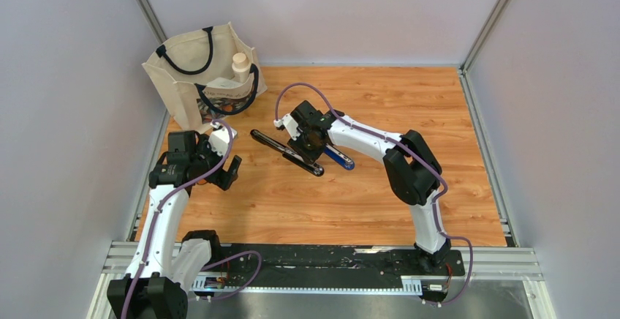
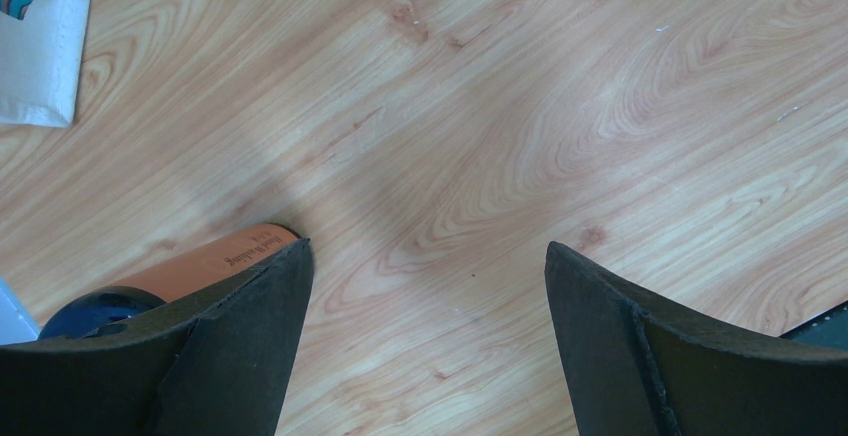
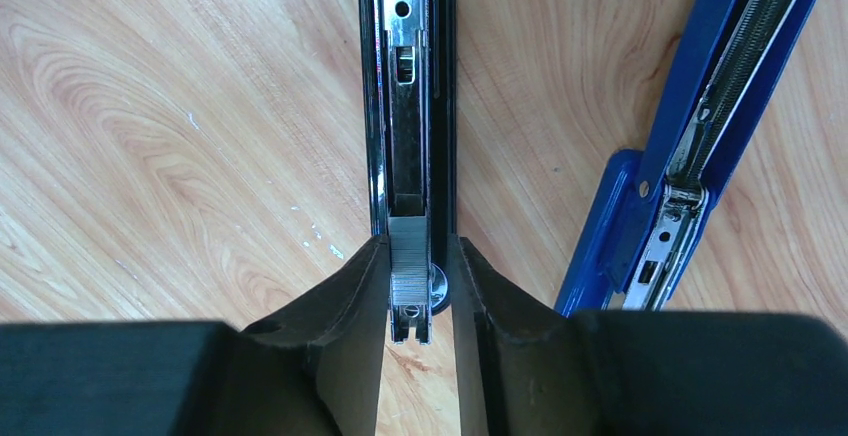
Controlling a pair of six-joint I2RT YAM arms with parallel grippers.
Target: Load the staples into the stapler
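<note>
A cloth tote bag point(image 1: 186, 77) holding a pale bottle point(image 1: 240, 65) is standing at the far left corner of the counter point(image 1: 380, 187). The left jaws are hanging wide open and empty above bare wood beside it, with an orange item point(image 2: 215, 261) lying just under one finger. A blue stapler point(image 3: 745, 66) is lying open right beside the black stapler point(image 3: 442, 106), crowding the right jaws on that side. The staples point(image 3: 409, 256) are sitting in the black stapler's open channel, directly between the right jaws. These are standing narrowly parted, flanking the strip; whether they are gripping it cannot be told.
</note>
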